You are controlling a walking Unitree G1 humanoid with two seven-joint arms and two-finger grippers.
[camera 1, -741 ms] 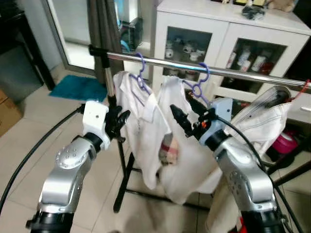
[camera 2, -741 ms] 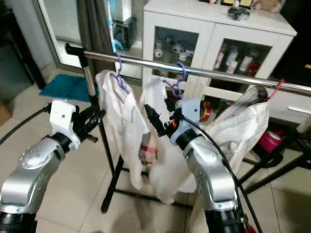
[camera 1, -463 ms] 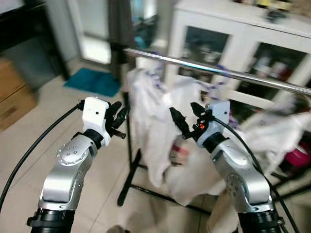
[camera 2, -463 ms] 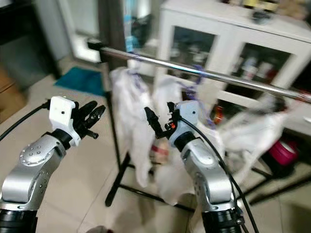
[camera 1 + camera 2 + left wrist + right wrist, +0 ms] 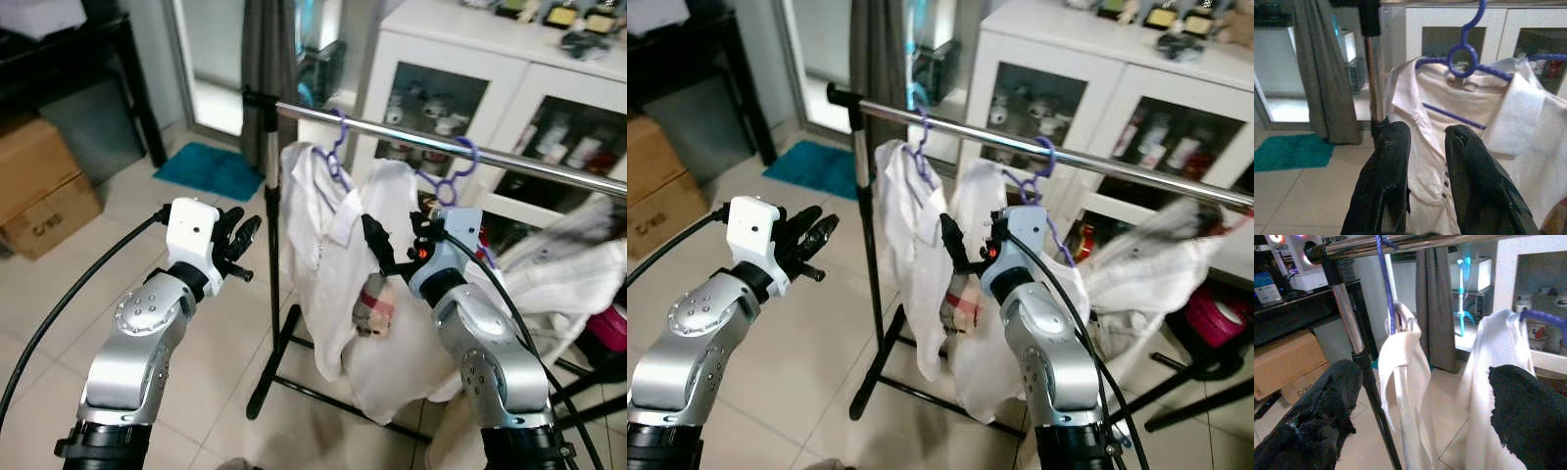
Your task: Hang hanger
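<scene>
While two purple plastic hangers (image 5: 336, 147) carrying white shirts (image 5: 323, 245) hang hooked on the silver metal clothes rail (image 5: 411, 139), both grippers are raised before the rack and hold nothing. Left of the rail's upright post, the left gripper (image 5: 238, 245) has its black fingers (image 5: 1393, 186) a narrow gap apart. At the shirts, the right gripper (image 5: 397, 245) has its fingers (image 5: 1327, 401) spread wide. A white glass-fronted cabinet (image 5: 509, 88) stands behind.
</scene>
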